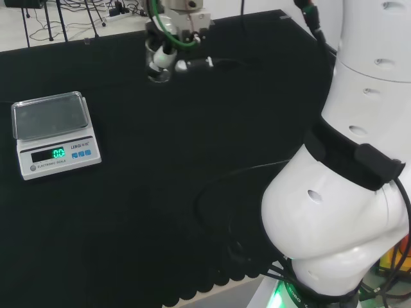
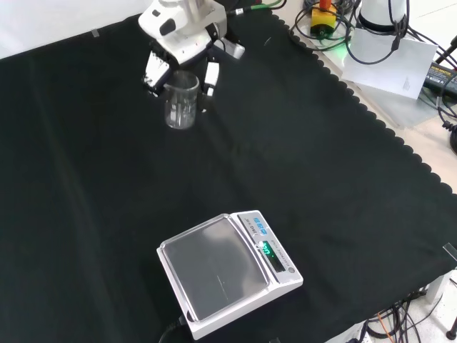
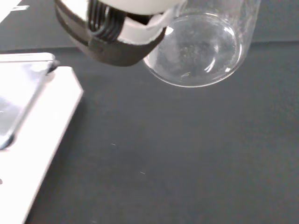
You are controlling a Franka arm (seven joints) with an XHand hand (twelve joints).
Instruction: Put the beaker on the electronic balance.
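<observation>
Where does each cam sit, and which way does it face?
Head view: behind and above the arm's base, looking over the white arm link at the bench.
Front view: facing the arm, looking down on the cloth; hand enters at top.
Wrist view: at the wrist, looking past the hand.
All three share the beaker and balance.
</observation>
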